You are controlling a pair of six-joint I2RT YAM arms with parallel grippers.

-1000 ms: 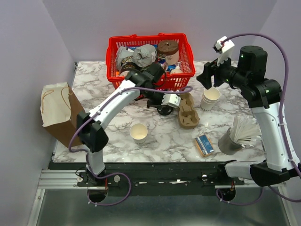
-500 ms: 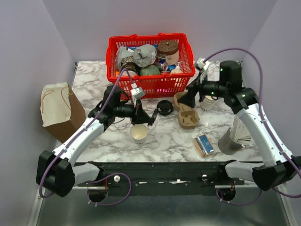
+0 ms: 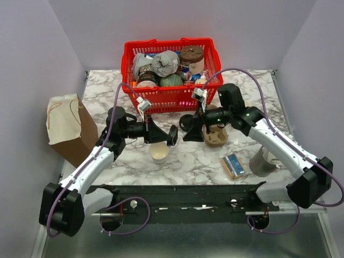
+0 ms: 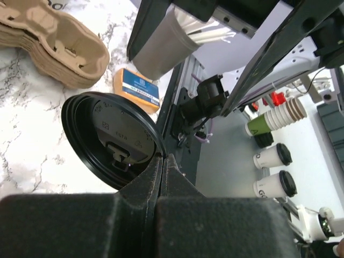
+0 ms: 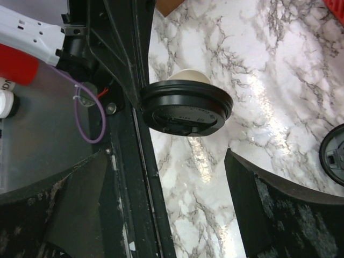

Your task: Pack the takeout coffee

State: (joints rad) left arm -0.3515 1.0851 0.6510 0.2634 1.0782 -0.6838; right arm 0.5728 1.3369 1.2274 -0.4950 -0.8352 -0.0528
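The takeout coffee is not yet sitting together as one thing. Its small cream-white paper cup (image 3: 159, 152) is standing lidless on the marble table (image 3: 188, 164), near the front middle. Its black plastic dome lid (image 4: 110, 137) is hanging tilted near the cup's mouth, apart from it. The left gripper (image 4: 163, 161) is pinching that lid by the thin rim, fingers pressed tight. The right gripper (image 5: 166, 161) is gaping wide and gripping nothing, hovering just beside a second, loose black round lid (image 5: 334, 161) lying on the marble.

What I judge is threatening here:
- The rim pinch is giving little hold, so the lid may be twisting or slipping when pressed down.
- The lid is tilting, so it may be seating crooked.
- Nothing is steadying the cup, so a sideways push could be tipping it.
- Both arms are crowding the same spot, so the fingers could be knocking together.
- The spread gripper could be closing on the wrong lid.

Counting what is showing:
- Black lids: two
- Open cups: one
- Tan moulded-pulp cup carrier stack (image 3: 215, 135): one
- Brown paper bag (image 3: 67, 126): one
- Red plastic basket (image 3: 161, 99) of mixed goods: one
- Small blue-and-orange box (image 3: 234, 165): one
- Grey holder of white sticks (image 4: 161, 45): one
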